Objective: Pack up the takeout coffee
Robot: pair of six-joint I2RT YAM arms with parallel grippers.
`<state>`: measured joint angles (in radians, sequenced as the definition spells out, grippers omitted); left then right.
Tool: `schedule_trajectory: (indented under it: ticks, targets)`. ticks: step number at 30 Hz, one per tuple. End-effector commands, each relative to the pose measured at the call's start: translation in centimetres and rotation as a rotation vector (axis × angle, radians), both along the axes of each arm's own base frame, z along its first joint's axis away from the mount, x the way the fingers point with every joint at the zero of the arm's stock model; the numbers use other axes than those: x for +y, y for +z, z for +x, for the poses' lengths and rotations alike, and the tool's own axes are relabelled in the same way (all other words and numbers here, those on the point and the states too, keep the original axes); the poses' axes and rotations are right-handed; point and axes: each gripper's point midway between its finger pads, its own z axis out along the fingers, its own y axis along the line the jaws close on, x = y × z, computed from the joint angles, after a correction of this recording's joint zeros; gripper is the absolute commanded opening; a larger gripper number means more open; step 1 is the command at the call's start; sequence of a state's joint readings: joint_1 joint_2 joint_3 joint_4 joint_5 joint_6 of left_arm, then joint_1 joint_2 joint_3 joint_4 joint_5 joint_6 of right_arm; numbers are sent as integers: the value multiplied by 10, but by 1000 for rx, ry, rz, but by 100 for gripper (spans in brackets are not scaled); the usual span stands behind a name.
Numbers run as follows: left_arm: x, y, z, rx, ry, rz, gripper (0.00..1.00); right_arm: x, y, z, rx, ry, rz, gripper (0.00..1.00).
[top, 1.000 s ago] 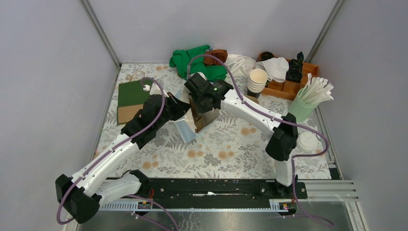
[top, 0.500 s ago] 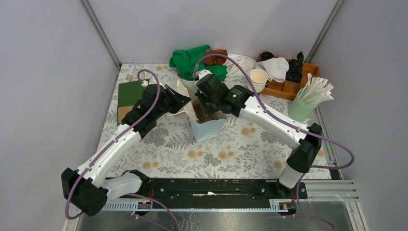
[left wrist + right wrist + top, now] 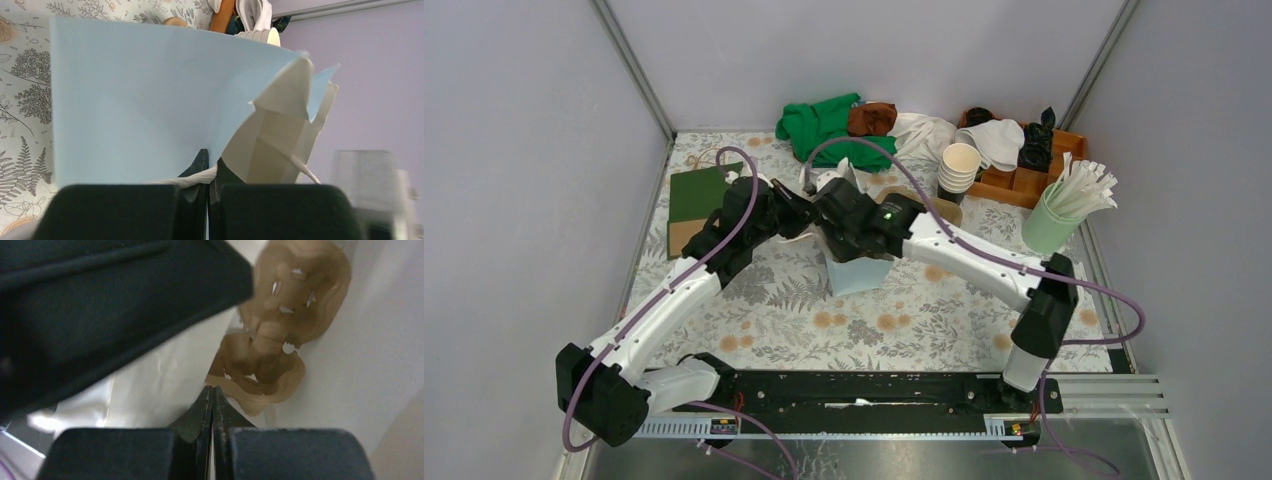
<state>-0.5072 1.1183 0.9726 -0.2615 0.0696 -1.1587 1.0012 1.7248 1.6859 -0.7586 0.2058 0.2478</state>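
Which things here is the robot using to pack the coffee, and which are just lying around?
In use: blue paper bag, pulp tray inside it, left gripper, right gripper.
Lying about: green cloth, stack of cups, cup of straws, wooden organiser, flat green bag.

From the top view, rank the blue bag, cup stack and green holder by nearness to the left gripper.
1. blue bag, centre, pinched by the left gripper.
2. cup stack, back right.
3. green holder, far right edge.

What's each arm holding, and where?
The left gripper pinches the blue paper bag at its rim. The right gripper is shut at the bag mouth; a hold cannot be told.
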Motion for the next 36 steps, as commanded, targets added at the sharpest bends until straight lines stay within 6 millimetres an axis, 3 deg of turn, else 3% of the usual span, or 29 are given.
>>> schedule_trajectory:
  ticks: [1, 4, 9, 18, 24, 29, 32, 36]
  targets:
    - [-6, 26, 0, -66, -27, -75, 0, 4, -18, 5, -2, -7, -94, 0]
    - [-6, 17, -4, -37, -35, -65, 0, 4, -27, 7, 10, -28, -115, 0]
    - [0, 11, -9, -12, -42, -29, 0, -12, -48, 12, 62, -84, -164, 0]
    - [19, -12, -27, 83, -51, 68, 0, -25, -57, 14, 53, -84, -145, 0]
    - [23, -12, -33, 54, -108, 160, 0, -37, -67, 10, 39, -70, -169, 0]
    - [14, 6, -24, -24, -171, 202, 0, -33, -60, 13, 27, -73, -154, 0]
    - [3, 40, -9, -134, -216, 223, 0, -23, -45, 20, 2, -62, -119, 0]
    - [-6, 70, -2, -289, -253, 241, 0, -15, -20, 23, -61, -20, -37, 0]
